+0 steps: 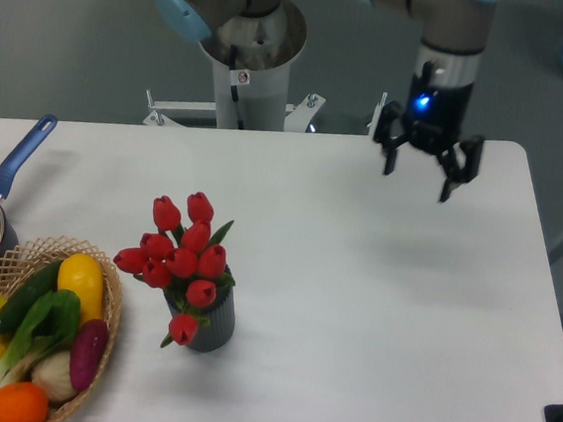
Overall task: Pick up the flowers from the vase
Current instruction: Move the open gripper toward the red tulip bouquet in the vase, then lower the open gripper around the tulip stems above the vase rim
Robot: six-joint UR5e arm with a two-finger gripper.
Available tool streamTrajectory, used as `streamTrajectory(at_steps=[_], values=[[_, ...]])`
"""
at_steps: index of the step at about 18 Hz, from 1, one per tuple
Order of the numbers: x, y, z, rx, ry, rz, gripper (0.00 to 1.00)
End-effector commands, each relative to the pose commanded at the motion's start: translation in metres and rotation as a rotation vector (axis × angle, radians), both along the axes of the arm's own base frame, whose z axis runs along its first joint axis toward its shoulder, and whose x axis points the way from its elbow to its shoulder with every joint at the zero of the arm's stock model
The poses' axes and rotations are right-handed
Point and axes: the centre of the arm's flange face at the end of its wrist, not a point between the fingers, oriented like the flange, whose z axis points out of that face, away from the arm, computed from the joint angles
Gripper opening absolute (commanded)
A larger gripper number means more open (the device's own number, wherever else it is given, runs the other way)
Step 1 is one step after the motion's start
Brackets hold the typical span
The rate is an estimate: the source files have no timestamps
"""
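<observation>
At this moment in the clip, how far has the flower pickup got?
Nothing looks done yet: the flowers sit in the vase at the table's front left. In hand: the hand hangs open and empty above the table's far right, well apart from the bunch. Left: reaching the flowers, closing on them and lifting them out.

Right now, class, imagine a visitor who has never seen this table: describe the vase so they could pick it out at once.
Start at the white table and look to its front left, just right of the wicker basket of vegetables. There stands the vase, a short dark grey cylinder with ribbed sides. Unlike the blue-handled saucepan further left, it holds a bunch of red flowers.
</observation>
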Motion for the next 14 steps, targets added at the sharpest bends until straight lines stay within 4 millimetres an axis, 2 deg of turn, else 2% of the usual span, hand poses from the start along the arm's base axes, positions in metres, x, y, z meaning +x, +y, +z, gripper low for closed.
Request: streamTrajectory(at_steps=[5,10,14], values=[[0.022,0.023,-0.015,0.196,-0.130,-0.059,1.00],[0.042,0.046,-0.022,0.240,-0.179,-0.113,1.00],[0.057,0.060,-0.017,0.262,-0.210,-0.122,1.00]])
